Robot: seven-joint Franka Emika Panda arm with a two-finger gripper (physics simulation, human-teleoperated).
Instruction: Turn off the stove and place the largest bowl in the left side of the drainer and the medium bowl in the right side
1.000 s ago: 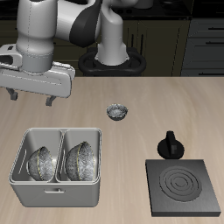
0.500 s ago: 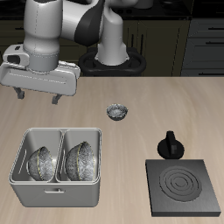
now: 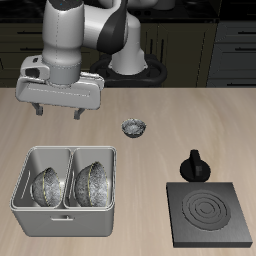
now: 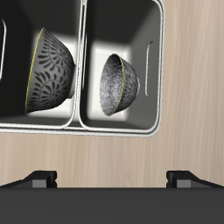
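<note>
— Where am I working?
— A kitchen, rendered. Pale wood counter (image 3: 150, 105) under me, dark cabinets with drawer handles (image 3: 235, 45) along the back.
— Other signs?
— Black stove (image 3: 209, 214) with coil rings, its knob (image 3: 194, 165) beside it. A grey two-part drainer (image 3: 66, 213) holding patterned bowls.

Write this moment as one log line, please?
stove: dark | drainer: one bowl per compartment | gripper: open, empty, above table
</note>
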